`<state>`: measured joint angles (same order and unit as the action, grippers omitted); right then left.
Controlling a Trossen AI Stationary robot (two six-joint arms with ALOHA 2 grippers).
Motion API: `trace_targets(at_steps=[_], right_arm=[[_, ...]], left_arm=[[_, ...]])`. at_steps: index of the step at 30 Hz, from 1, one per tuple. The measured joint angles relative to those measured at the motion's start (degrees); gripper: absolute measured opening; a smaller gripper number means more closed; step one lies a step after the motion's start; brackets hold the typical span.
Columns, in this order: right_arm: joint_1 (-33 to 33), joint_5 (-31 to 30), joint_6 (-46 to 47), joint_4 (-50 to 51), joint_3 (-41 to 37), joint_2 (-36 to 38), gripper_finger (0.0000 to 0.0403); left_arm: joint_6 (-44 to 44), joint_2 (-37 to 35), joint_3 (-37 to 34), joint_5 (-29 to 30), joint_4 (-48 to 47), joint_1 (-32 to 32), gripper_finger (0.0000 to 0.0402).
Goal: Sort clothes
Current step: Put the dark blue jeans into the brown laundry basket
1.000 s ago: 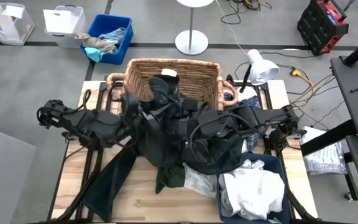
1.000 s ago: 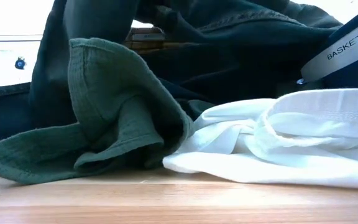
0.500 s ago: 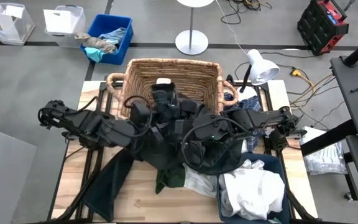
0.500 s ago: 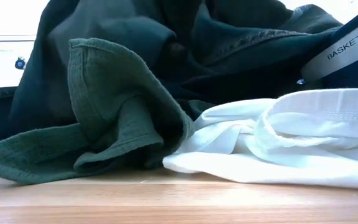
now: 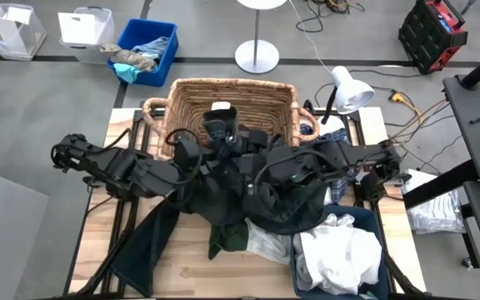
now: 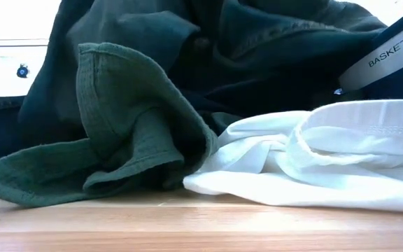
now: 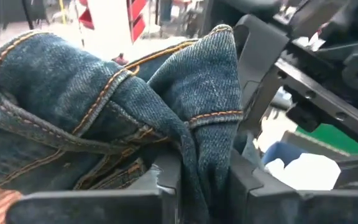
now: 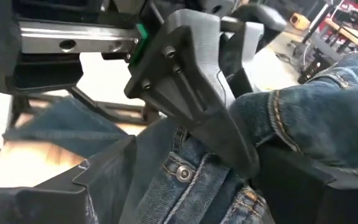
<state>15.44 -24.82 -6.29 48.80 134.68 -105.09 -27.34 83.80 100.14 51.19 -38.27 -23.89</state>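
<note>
Both arms are meeting over the dark pile of clothes (image 5: 248, 200), just in front of the wicker basket (image 5: 232, 100) on the wooden table (image 5: 190, 275). The left gripper (image 7: 202, 186) is now pinching a fold of a blue denim garment (image 7: 104, 99) between its fingers (image 7: 166, 180); a moment earlier those fingers were standing noticeably wider, so the grasp has only just been made. The right gripper (image 8: 185, 186) is sitting close beside it with its fingers (image 8: 104, 174) spread wide around the same denim, a metal button (image 8: 183, 172) showing between them, and is not clamping it.

Compared with the earliest overhead frame, the left arm has lowered a little at the basket's front rim, and the dark cloth looks much the same. At table level the upper dark folds have shifted, while the dark green garment (image 6: 117, 140) and the white garment (image 6: 313, 161) in front of the basket are lying unchanged.

In front and to the right of the wicker basket, the blue bin (image 5: 365, 218) is holding white clothes (image 5: 340, 258). The fresh grip suggests the denim piece is being singled out for lifting; most of the pile remains unsorted.
</note>
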Motion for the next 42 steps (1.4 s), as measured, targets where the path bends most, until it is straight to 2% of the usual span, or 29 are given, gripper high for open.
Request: trace_targets(at_steps=[3, 8, 10, 12, 15, 18, 22, 25, 28, 37, 39, 42], right_arm=[[0.0, 3.0, 2.7, -0.77, 0.15, 1.9, 0.0298], [-0.45, 13.51, 8.93, -2.0, 0.39, 5.14, 0.0304], [-0.59, 15.5, 11.39, 1.16, 0.32, 7.07, 0.0306], [-0.47, 16.28, 12.68, -0.8, 0.51, 8.7, 0.0305], [-0.46, 16.53, 13.94, 1.89, 0.52, 10.59, 0.0301], [-0.5, 14.92, 13.53, 3.46, 0.35, 11.6, 0.0296], [-0.92, 13.88, 12.79, 2.71, 0.35, 13.51, 0.0295], [-1.33, 13.9, 12.69, 2.15, 0.43, 14.02, 0.0304], [-1.62, 14.14, 12.0, 0.55, 0.36, 13.27, 0.0317], [-2.84, 14.73, 11.07, -4.62, 0.32, 10.03, 0.034], [-3.68, 17.74, 12.43, -4.95, 0.3, 9.0, 0.0343], [-4.35, 26.48, 14.37, -8.94, 0.3, 7.23, 0.0341]], left_arm=[[6.16, -0.88, -0.11, 0.04, 6.04, -0.71, 0.0041], [17.29, -2.86, -0.24, 0.1, 14.75, -2.16, 0.0032], [21.55, -4.57, -0.26, 2.16, 17.82, -2.66, 0.003], [24.76, -6.53, 0.2, 2.34, 21.77, -2.93, 0.003], [28.91, -8.28, 0.28, 1.0, 22.88, -3.5, 0.003], [33.28, -9.1, -0.04, -6.19, 22.54, -4.05, 0.003], [40.52, -10.07, -0.06, -19.9, 23.0, -4.49, 0.003], [43.67, -10.08, 0.37, -29.75, 24.9, -4.46, 0.003], [45.08, -9.25, 0.35, -36.88, 25.39, -4.48, 0.003], [48.21, -6.9, 0.33, -48.75, 26.48, -4.46, 0.003], [48.42, -6.28, 0.32, -50.35, 26.5, -4.46, 0.003], [48.49, -6.01, 0.33, -50.26, 27.28, -4.49, 0.003]])
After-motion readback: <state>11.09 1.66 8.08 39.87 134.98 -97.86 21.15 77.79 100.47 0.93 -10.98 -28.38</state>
